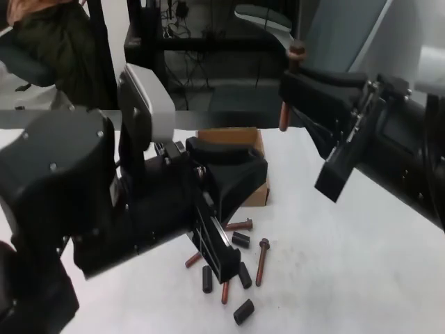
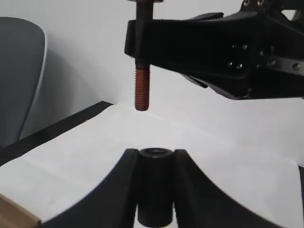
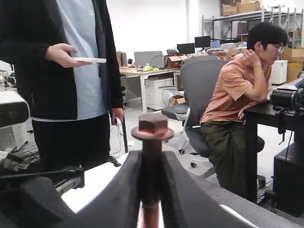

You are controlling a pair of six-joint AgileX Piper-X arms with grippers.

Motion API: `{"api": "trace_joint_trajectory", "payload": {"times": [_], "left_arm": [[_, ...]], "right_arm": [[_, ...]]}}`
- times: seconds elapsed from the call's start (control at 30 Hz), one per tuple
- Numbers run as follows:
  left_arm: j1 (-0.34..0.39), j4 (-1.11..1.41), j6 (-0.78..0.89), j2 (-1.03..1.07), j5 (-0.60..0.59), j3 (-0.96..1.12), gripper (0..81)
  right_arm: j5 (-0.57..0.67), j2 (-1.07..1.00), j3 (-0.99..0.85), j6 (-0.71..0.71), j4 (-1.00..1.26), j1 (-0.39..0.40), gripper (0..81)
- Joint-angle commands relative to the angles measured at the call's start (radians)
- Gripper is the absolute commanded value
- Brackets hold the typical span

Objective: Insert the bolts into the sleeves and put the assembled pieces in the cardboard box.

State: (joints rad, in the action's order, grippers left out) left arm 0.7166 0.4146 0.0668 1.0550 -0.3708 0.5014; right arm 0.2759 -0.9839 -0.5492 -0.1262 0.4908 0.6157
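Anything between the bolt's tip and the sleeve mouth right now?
Nothing: in the left wrist view the gap between the bolt and the sleeve is bare, only white bench behind.

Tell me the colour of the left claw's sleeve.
Black sleeve; clearest in the left wrist view.

Diffuse room light, even throughout. High view: white bench (image 1: 348,264) bright, shadows faint, soft-edged; black arms (image 1: 69,181) dark, little surface detail. Left wrist view: soft grey shadow on wall (image 2: 71,80) beside chair (image 2: 19,71); bolt (image 2: 142,90) evenly lit.
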Motion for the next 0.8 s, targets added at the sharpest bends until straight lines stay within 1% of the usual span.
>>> {"api": "trace_joint_trajectory", "payload": {"times": [0.0,0.07,0.17,0.2,0.27,0.37,0.43,0.53,0.6,0.7,0.77], "left_arm": [[0.007,0.003,-0.016,-0.006,0.116,-0.025,1.8],[0.011,0.037,-0.016,-0.006,0.167,-0.051,1.8],[0.030,0.127,-0.019,-0.006,0.274,-0.086,1.8],[0.032,0.147,-0.026,-0.006,0.289,-0.094,1.8],[0.032,0.159,-0.023,-0.006,0.291,-0.101,1.8],[0.032,0.181,-0.021,0.017,0.295,-0.102,1.8],[0.032,0.240,0.016,0.050,0.265,-0.102,1.8],[0.032,0.308,0.081,0.086,0.256,-0.102,1.8],[0.032,0.309,0.114,0.088,0.256,-0.102,1.8],[0.032,0.335,0.159,0.086,0.210,-0.102,1.8],[0.032,0.349,0.160,0.086,0.208,-0.102,1.8]], "right_arm": [[0.025,0.002,-0.031,-0.040,0.057,-0.006,0.0],[0.042,0.002,-0.038,-0.077,0.086,-0.006,0.0],[0.043,0.002,-0.039,-0.139,0.105,-0.004,0.0],[0.054,0.002,-0.039,-0.168,0.105,-0.004,0.0],[0.060,-0.005,-0.039,-0.206,0.105,-0.001,0.0],[0.060,-0.024,-0.039,-0.217,0.105,0.025,0.6],[0.056,-0.047,-0.039,-0.187,0.105,0.057,0.6],[-0.004,-0.081,-0.048,-0.136,0.105,0.086,0.6],[-0.011,-0.093,-0.048,-0.105,0.105,0.089,0.6],[-0.032,-0.116,-0.048,-0.086,0.097,0.089,0.6],[-0.037,-0.129,-0.048,-0.065,0.092,0.089,0.6]]}}
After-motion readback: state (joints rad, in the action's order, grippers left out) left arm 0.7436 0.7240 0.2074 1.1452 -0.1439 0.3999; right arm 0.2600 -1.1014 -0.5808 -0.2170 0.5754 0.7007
